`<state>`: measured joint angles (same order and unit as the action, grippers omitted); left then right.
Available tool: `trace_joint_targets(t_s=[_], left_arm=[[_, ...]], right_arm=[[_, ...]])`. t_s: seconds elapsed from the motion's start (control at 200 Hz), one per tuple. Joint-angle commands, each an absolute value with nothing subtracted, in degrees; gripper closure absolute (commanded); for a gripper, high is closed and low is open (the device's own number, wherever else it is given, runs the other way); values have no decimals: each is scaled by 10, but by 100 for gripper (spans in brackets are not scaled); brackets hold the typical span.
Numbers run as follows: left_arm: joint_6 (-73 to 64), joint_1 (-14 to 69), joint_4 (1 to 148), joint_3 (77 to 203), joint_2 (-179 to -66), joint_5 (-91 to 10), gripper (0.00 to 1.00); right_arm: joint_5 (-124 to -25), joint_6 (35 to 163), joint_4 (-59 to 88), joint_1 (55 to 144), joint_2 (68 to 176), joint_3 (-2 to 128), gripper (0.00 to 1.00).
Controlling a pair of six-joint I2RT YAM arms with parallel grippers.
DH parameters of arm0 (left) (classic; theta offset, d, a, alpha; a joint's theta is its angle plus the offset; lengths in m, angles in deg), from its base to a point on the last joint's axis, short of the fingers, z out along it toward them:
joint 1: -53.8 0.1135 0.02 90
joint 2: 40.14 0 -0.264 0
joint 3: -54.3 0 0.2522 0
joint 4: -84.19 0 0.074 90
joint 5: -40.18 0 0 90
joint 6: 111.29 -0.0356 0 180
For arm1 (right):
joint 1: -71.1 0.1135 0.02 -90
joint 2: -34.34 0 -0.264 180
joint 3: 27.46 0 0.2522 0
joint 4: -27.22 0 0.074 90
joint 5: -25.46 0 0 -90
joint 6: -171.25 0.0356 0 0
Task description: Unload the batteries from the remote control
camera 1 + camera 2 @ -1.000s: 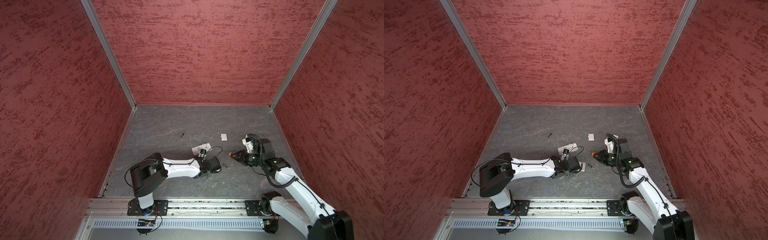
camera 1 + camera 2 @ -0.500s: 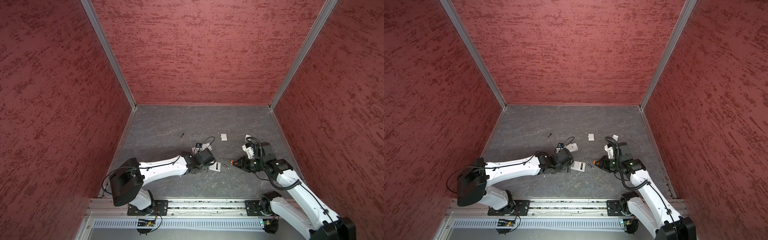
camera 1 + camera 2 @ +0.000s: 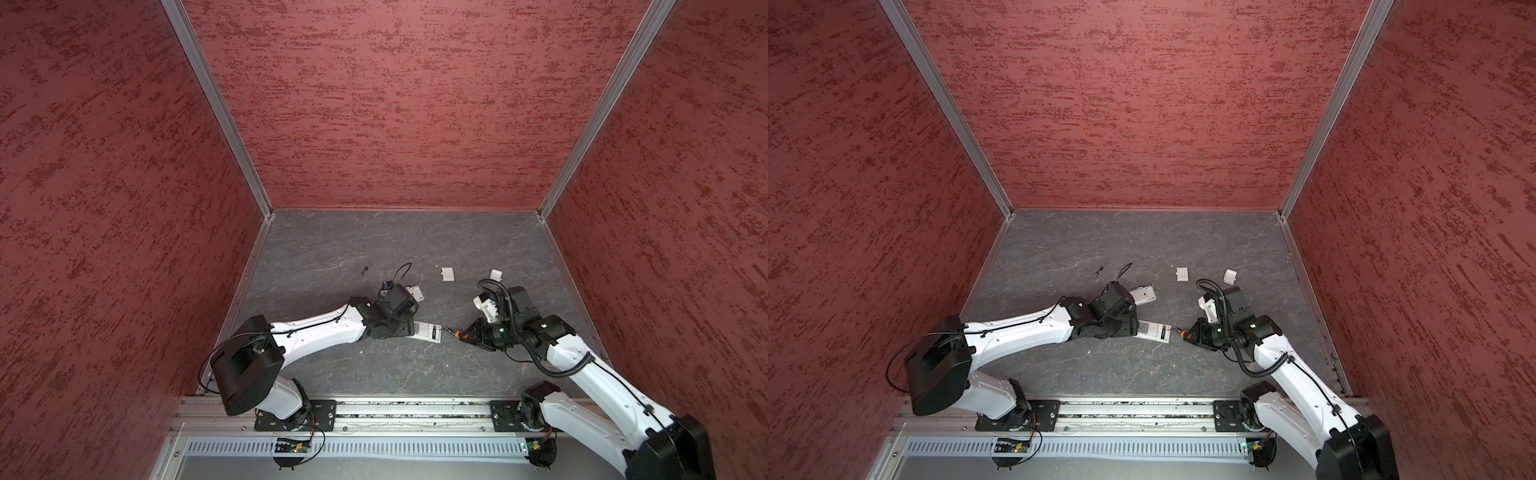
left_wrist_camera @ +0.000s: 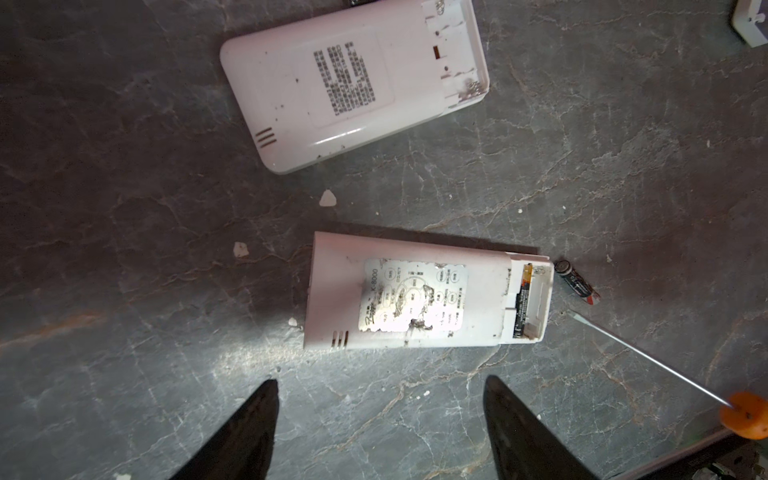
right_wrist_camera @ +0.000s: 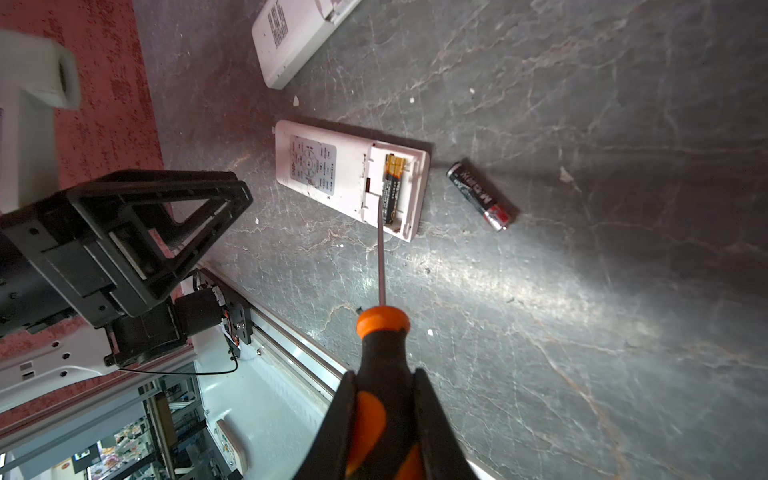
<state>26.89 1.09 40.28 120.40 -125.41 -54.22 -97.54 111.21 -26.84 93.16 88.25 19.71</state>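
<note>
The white remote control lies face down on the grey floor, its battery compartment uncovered; it also shows in both top views. One battery sits in that compartment. A loose battery lies just beyond the remote's end. Another battery lies farther back on the left. My left gripper hangs open short of the remote's vented end, holding nothing. My right gripper is shut on the screwdriver, whose tip is by the open compartment; I cannot tell whether it touches.
A second white remote lies face down just behind the first, its compartment showing no cell. Two small white covers rest farther back. White chips dot the floor. Red walls enclose three sides; a metal rail runs along the front.
My left gripper has risen and tilted, uncovering the near remote, and is still moving slowly. My right gripper has come slightly forward with the screwdriver.
</note>
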Motion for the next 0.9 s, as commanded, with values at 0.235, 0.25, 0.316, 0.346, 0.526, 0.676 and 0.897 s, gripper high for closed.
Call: trace_joint_targets(t_s=[0.235,0.25,0.316,0.346,0.526,0.676,0.897], left_arm=[[269,36,437,1182,-1236,-518,23],[269,37,437,1181,-1236,-518,23],[266,39,439,1180,-1236,-517,23],[265,40,441,1179,-1236,-516,23],[258,45,445,1182,-1244,-516,23],[252,46,449,1189,-1254,-519,23],[241,46,448,1208,-1282,-518,24]], right_arm=[[-964,1126,-227,946,896,186,100],[-964,1127,-226,947,897,185,100],[-965,1130,-218,947,900,181,100],[-965,1131,-216,948,901,180,100],[-961,1134,-212,948,907,175,100],[-960,1136,-207,948,909,170,100],[-961,1136,-204,948,912,168,100]])
